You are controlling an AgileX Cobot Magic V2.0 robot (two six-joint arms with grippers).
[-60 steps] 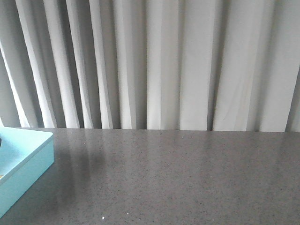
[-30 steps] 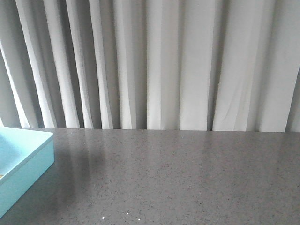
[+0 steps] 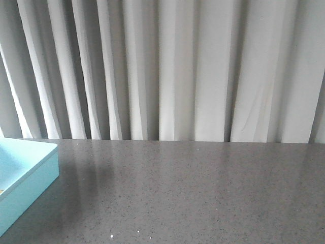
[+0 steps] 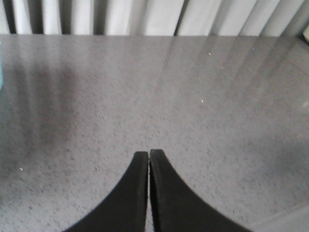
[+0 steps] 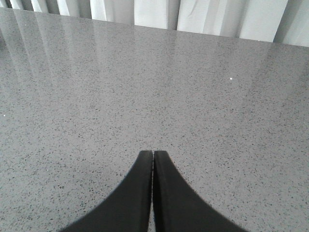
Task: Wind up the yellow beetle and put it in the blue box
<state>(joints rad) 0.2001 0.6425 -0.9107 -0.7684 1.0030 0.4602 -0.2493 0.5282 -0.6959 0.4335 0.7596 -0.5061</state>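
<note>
1. I am seeing the left hand (image 4: 148, 155) showing two matte black fingers (image 4: 133, 193), smooth and curving to blunt tips.
2. I am seeing the right hand (image 5: 153, 155) showing matching black fingers (image 5: 135, 193), plain and unmarked.

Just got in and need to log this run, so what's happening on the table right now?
Nothing is being handled at the moment. The left hand and the right hand are both shut and empty above the bare grey table. A corner of the blue box sits at the table's left edge in the front view. The yellow beetle does not show in any view, so whether it has been stored cannot be told.
</note>
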